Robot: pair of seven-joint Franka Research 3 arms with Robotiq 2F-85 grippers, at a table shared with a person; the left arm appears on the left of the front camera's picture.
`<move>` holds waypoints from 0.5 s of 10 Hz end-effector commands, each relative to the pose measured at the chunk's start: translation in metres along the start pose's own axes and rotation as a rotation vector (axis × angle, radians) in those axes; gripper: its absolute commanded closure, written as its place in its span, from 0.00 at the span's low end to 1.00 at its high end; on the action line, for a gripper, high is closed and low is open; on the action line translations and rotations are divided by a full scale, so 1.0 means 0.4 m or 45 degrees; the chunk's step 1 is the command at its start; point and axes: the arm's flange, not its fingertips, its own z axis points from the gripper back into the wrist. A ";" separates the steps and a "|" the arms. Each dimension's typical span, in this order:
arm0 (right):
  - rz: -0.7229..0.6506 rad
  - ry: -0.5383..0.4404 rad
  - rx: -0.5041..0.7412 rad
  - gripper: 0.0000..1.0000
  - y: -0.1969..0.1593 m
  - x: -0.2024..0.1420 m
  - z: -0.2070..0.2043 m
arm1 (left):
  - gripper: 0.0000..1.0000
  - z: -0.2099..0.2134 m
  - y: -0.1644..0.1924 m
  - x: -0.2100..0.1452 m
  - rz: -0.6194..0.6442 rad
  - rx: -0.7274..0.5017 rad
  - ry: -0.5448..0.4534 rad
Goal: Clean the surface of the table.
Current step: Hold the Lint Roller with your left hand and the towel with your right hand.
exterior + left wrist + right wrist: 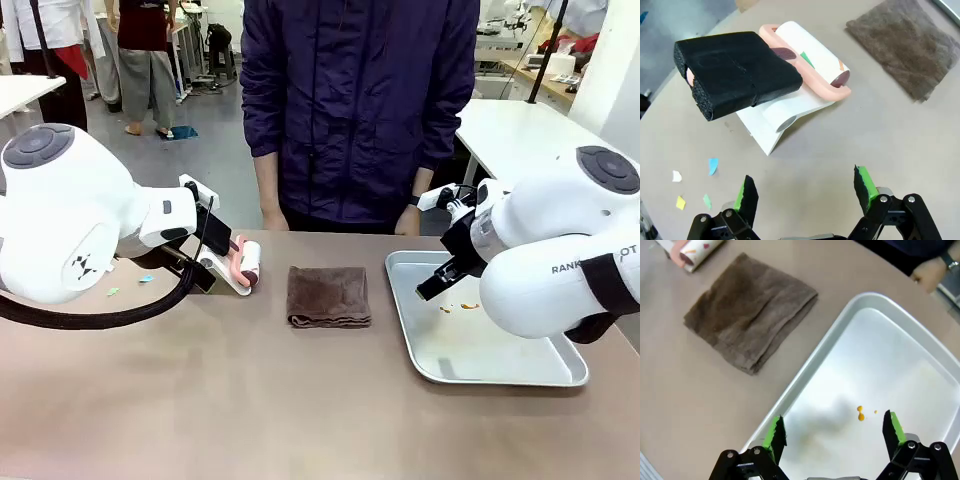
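Left wrist view: left jaws wide open and empty, green pads [866,181] rising from the bottom edge, touching nothing. They hang over bare tabletop [250,400]. Above them in the frame sits a lint roller [815,52] with a pink frame on a white stand [785,112]. A black foam block [735,70] covers the roller's upper-left end. Small coloured paper scraps [713,165] lie on the tabletop at lower left, just beside the left pad.

Right wrist view: right jaws also spread wide, nothing between them, hovering over the left side of the metal tray [805,371]. No contact visible. A few orange specks [860,415] sit on the tray floor between the two pads. A folded brown cloth [747,312] lies at upper left, apart from the tray.

Front view: the brownish tabletop fills the lower half of the frame, with the roller at centre left, the cloth in the middle and the tray at right, all separate. A person [360,100] in a dark jacket stands at the far edge - one hand [925,277] hangs just past the tray's far side.
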 end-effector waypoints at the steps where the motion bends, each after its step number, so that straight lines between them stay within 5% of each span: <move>1: 0.000 0.000 0.000 0.00 0.000 0.000 0.000 | 0.00 0.000 0.000 0.000 0.000 0.000 0.000; 5: 0.000 0.000 0.000 0.00 0.000 0.000 0.000 | 0.00 0.000 0.000 0.000 0.000 0.000 0.000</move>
